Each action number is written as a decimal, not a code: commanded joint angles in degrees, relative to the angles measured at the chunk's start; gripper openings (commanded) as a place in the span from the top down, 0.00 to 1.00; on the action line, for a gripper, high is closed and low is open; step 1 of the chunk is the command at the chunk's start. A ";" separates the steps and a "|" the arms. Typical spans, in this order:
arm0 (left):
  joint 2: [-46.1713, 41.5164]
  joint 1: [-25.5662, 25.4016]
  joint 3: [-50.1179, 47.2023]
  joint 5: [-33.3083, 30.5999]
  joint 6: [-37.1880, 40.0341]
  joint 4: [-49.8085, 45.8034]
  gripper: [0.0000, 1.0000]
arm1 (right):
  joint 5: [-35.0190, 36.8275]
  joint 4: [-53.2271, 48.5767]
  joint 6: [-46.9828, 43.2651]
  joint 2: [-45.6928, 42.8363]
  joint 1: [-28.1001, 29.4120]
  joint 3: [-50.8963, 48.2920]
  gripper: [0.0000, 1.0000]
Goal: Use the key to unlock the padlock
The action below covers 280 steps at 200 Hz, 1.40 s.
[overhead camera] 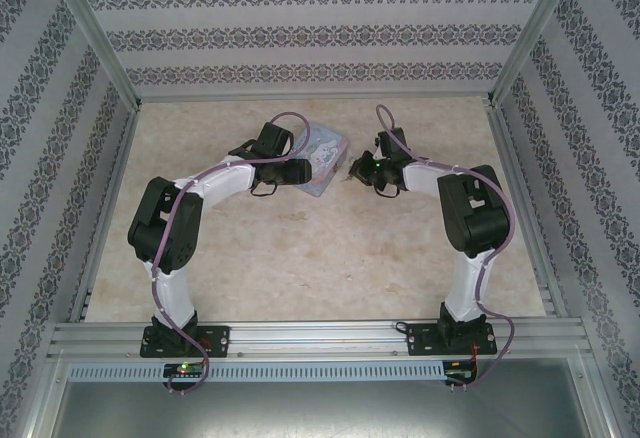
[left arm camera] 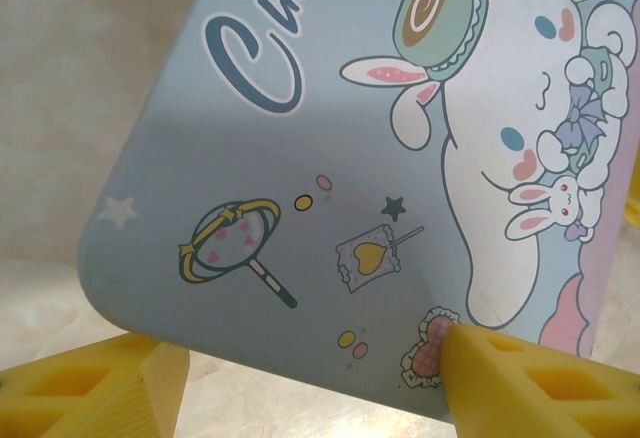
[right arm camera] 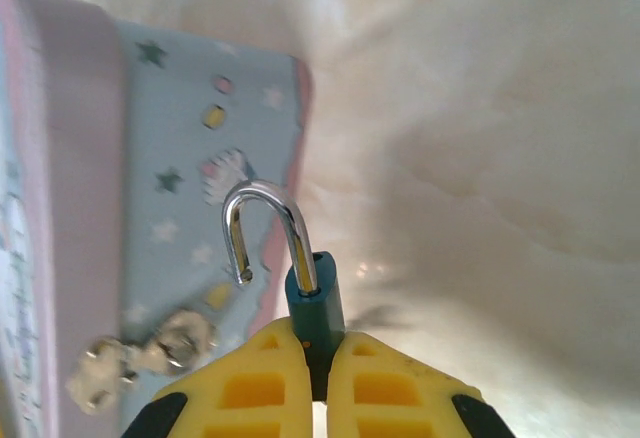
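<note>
R gripper (right arm camera: 318, 373) pinches padlock (right arm camera: 314, 303) body, pads pressed tight. Lock's long axis runs 6–12 from gripper, shackle at 12, one leg free, so looks already sprung. Tin (right arm camera: 190, 188) just beside, at 9. L gripper (left arm camera: 305, 353) spread about tin corner, not clamped.

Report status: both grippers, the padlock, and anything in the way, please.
Right gripper shut on padlock, shackle open. Left gripper open around tin corner. Tin close beside padlock; blurred metal bits by it, possibly the key.
</note>
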 commanded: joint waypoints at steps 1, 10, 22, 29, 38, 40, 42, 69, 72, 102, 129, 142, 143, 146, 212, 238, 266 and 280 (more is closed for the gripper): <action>4.06 -0.75 -1.69 -0.24 2.79 -11.24 0.30 | -1.84 -0.44 -1.62 -4.27 -0.62 -3.77 1.00; 3.74 -0.72 -1.21 0.05 2.87 -11.36 0.29 | -1.95 -0.11 -1.35 -5.41 -0.84 -5.96 1.00; 2.97 -0.67 -0.74 0.71 2.88 -11.33 0.28 | -1.94 0.61 -1.08 -6.99 -1.29 -8.88 1.00; 2.45 -0.71 -0.50 1.21 2.86 -11.14 0.27 | -1.90 1.24 -0.87 -8.02 -1.63 -10.82 1.00; 1.74 -0.68 -0.15 1.92 2.73 -10.94 0.26 | -1.77 1.93 -0.39 -9.23 -2.15 -13.11 1.00; 1.57 -0.66 -0.11 2.09 2.72 -10.86 0.25 | -1.80 2.05 -0.34 -9.51 -2.35 -13.64 0.99; 1.40 -0.66 -0.03 2.20 2.67 -10.88 0.25 | -1.80 2.20 -0.29 -9.78 -2.42 -14.08 0.97; -1.90 -0.39 0.26 4.63 1.60 -9.65 0.19 | -1.79 3.09 0.18 -14.45 -4.37 -19.76 0.69; -2.30 -0.37 0.19 4.91 1.36 -9.47 0.18 | -1.80 3.05 0.18 -15.08 -4.59 -20.23 0.66; -8.20 0.77 0.41 5.44 0.09 -9.01 0.06 | -1.94 0.73 -0.43 -23.27 -6.95 -23.69 0.42; -14.45 2.32 1.20 4.39 0.18 -10.45 0.00 | -1.14 -4.40 -2.09 -31.19 -8.81 -24.06 0.20; -17.63 3.15 1.72 2.80 0.80 -11.83 0.00 | -0.14 -7.35 -3.48 -34.54 -9.50 -23.26 0.07; -17.87 3.20 1.78 2.62 0.83 -11.97 0.00 | -0.01 -7.56 -3.66 -34.74 -9.55 -23.16 0.06; -18.52 3.45 1.99 2.18 0.98 -12.35 0.00 | 0.22 -8.38 -4.06 -35.53 -9.73 -22.82 0.03; -36.54 8.94 -9.17 -26.46 11.72 -3.96 0.00 | 22.08 -23.09 -17.80 -41.83 -10.47 -10.92 0.02; -42.94 10.80 -23.27 -36.06 24.67 13.63 0.00 | 32.77 -18.27 -17.48 -41.50 -11.17 -12.76 0.02; -44.00 16.49 -32.43 -36.85 24.56 19.40 0.00 | 37.28 -9.22 -30.10 -40.66 -11.35 -17.62 0.02; -43.62 18.16 -39.11 -35.29 24.08 27.75 0.00 | 39.30 -7.54 -34.99 -38.75 -11.44 -18.08 0.02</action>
